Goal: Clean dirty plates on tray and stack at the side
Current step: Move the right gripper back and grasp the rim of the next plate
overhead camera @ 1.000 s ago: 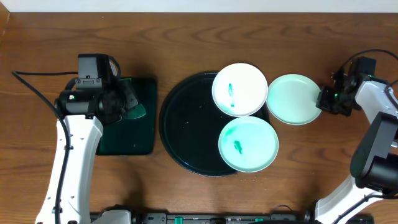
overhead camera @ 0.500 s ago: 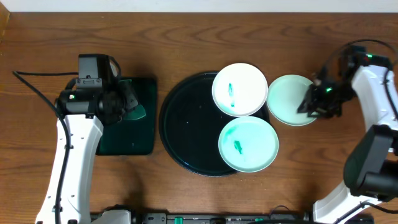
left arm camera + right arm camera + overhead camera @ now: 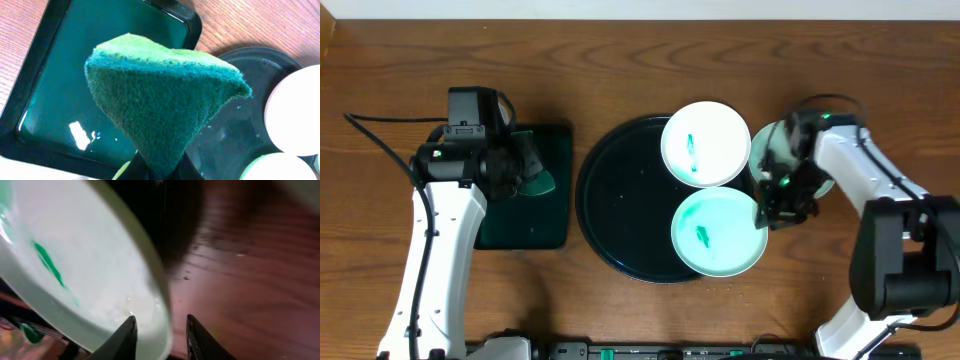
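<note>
Since the right jaws stand parted astride the right-hand rim of the pale mint-green round plate with the teal smear (image 3: 718, 233), the coming move turns on that one relation. The plate's body lies to their left, toward the middle of the large round glossy black tray (image 3: 595, 200), and only its edge sits in the gap (the wrist view shows one finger over the plate's face and the other outside the rim, neither plainly touching).

This plate rests on the tray's front-right part, its outer edge overhanging the tray's rim above the wooden bench (image 3: 620, 60). Being round, it has no long axis to line up with. What counts is that it lies flat and face up, with the rim passing between the jaws — a fair set-up for a pinch.

The right arm is much the nearer. The left jaws are nearly shut, over the small rectangular black tray (image 3: 545, 235), clamped on a green scouring sponge (image 3: 165, 100).

A white round plate with a thin teal streak (image 3: 705, 143) lies farther back on the tray, and a clean-looking mint plate (image 3: 767, 158) sits beside it on the bench — partly under the right arm.
</note>
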You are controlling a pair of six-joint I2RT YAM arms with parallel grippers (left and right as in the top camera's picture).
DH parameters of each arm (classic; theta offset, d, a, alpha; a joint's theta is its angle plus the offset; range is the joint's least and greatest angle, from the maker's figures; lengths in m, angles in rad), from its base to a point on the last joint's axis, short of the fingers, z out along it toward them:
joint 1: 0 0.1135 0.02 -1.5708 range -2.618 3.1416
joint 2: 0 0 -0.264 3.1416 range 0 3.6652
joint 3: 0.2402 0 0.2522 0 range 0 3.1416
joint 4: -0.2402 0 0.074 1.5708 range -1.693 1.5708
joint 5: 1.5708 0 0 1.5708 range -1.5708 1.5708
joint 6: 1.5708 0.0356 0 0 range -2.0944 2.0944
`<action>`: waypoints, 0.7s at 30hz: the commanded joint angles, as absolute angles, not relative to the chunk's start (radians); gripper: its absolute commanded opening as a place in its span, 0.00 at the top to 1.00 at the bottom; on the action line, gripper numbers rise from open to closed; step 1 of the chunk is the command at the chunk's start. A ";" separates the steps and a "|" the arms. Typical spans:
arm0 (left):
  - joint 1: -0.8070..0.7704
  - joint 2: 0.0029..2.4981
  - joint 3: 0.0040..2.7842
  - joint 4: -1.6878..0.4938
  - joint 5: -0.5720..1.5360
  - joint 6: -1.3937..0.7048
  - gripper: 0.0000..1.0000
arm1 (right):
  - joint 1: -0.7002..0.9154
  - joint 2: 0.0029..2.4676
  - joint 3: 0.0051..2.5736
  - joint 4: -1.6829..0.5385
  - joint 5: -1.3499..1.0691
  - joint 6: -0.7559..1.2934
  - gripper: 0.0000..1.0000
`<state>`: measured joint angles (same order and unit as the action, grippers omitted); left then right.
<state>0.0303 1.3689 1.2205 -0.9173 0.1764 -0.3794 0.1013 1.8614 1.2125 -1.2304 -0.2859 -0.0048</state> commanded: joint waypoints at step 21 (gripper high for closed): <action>-0.013 1.425 1.199 -0.927 0.165 -0.358 0.93 | 0.558 1.839 1.199 -0.816 -0.184 0.449 0.99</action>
